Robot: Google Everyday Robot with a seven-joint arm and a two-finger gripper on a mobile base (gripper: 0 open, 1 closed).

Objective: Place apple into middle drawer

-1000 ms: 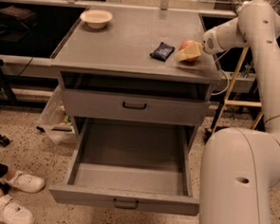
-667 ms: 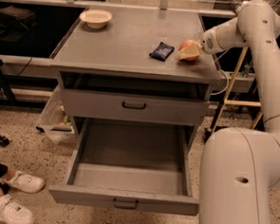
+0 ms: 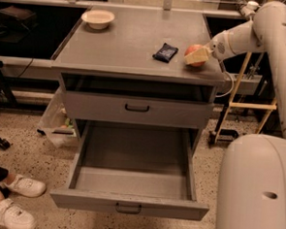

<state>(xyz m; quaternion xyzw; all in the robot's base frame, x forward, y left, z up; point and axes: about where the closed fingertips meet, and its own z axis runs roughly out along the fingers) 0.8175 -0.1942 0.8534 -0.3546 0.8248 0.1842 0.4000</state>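
Note:
The orange-red apple (image 3: 191, 50) sits on the grey cabinet top near its right front corner. My gripper (image 3: 196, 56) reaches in from the right and is shut on the apple, with one pale finger (image 3: 200, 56) across its front side; the apple still rests on the top. The middle drawer (image 3: 131, 181) is pulled wide open low at the front, its long tray bare, with a small dark handle (image 3: 128, 209) on its front edge.
A dark blue snack packet (image 3: 165, 52) lies just left of the apple. A white bowl (image 3: 98, 18) stands at the top's back left. A partly open drawer is above the wide-open one. A person's white shoes (image 3: 11, 201) are at lower left. My arm's white body (image 3: 257, 191) fills the lower right.

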